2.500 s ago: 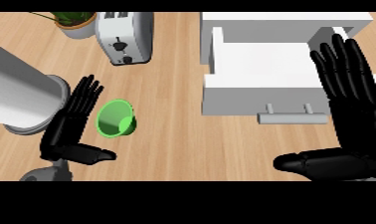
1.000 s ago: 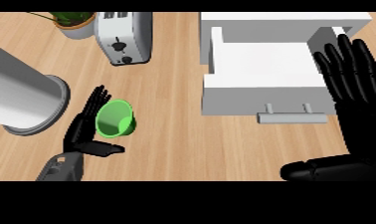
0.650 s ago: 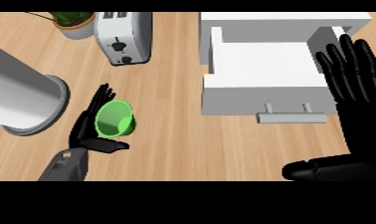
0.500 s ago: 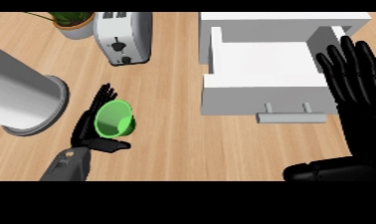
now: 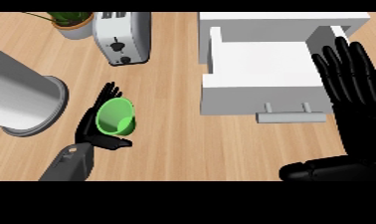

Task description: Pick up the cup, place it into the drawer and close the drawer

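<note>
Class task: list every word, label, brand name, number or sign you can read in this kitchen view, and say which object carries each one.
None: no readable text shows anywhere.
Toaster: dark knobs only, no lettering.
Green cup, white drawer, metal pot, plant pot: all plain.

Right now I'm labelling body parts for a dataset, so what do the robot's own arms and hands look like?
Both hands are matte black with slender segmented fingers and a thumb: the left hand small in view, the right hand large. The left forearm is grey with a small tan marking. No cables or sleeves show.

Black hands [image 5: 345, 83], grey forearm [image 5: 70, 164]
</note>
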Motion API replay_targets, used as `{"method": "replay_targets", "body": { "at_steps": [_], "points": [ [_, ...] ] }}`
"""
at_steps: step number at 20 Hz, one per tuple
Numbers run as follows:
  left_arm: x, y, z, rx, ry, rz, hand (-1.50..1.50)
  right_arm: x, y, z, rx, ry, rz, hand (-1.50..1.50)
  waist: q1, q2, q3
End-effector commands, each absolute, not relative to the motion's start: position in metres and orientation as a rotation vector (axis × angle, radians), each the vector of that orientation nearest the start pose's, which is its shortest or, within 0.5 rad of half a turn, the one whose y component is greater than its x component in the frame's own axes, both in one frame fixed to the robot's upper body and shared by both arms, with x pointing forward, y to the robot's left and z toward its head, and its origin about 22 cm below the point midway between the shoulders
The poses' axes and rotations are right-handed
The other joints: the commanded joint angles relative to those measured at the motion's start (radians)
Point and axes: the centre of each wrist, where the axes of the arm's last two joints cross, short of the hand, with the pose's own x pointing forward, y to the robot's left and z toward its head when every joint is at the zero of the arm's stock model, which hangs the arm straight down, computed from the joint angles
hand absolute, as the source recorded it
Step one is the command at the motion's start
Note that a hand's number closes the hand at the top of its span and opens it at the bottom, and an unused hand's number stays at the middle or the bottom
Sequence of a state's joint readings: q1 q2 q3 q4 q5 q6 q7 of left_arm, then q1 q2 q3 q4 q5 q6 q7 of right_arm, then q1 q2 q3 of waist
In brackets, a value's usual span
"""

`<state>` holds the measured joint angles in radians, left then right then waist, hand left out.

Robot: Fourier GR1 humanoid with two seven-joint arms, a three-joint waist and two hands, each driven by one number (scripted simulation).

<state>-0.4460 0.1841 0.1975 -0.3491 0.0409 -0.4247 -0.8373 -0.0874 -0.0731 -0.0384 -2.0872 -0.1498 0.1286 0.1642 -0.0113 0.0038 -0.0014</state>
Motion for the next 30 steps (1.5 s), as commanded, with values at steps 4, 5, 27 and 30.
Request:
{"method": "replay_targets", "body": {
  "at_steps": [4,5,27,30],
  "points": [
    [0.271,0.295,-0.142,-0.517,-1.665,0.081,1.50,0.212,-0.243,0.156,0.171,-1.991,0.147,-1.50,-0.009,0.002,-0.001],
    [0.271,0.277,-0.146,-0.569,-1.667,0.072,1.50,0.212,-0.234,0.148,0.177,-1.993,0.134,-1.50,-0.004,0.001,-0.001],
    [0.285,0.291,-0.116,-0.175,-2.043,0.307,1.50,0.212,-0.236,0.149,0.159,-1.992,0.136,-1.50,0.008,-0.005,0.001],
    [0.280,0.280,-0.104,-0.254,-2.049,0.267,1.50,0.213,-0.236,0.157,0.133,-1.971,0.136,-1.50,0.020,-0.009,0.002]
  ]
}}
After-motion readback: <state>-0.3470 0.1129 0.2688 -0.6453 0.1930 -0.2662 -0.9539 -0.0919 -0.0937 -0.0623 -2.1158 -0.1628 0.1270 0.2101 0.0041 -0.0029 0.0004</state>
